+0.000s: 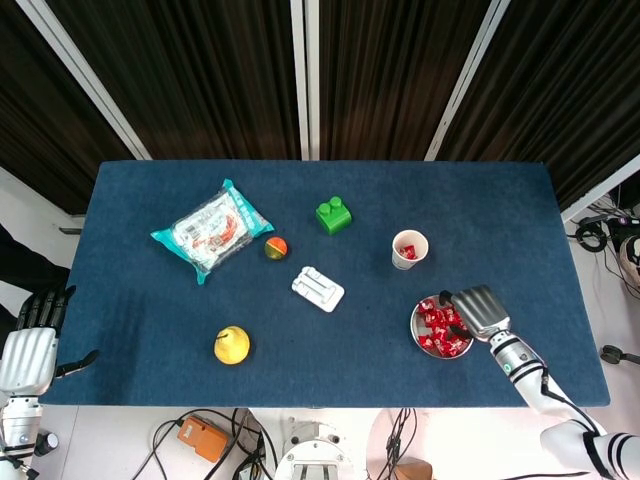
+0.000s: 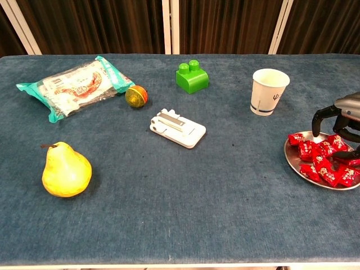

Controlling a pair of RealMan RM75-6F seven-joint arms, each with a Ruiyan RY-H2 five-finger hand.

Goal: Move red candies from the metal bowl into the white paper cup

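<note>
1. Left hand [image 1: 30, 350], lower-left corner of the head view, off the table, fingers apart, holding nothing.
2. Cup [image 1: 409, 248], right of centre, already holds a red candy.
3. Bowl [image 1: 419, 333], lower right, is full of candies [image 2: 320, 163].
4. Right hand [image 2: 343, 126] is curled over the bowl; whether it grips one, I cannot tell. Next: pinch one, lift, carry to the cup.

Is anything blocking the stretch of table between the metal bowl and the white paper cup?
Nothing visible does. The right hand is right over the red candies in the metal bowl, and only bare blue cloth lies between the bowl and the white paper cup.
</note>
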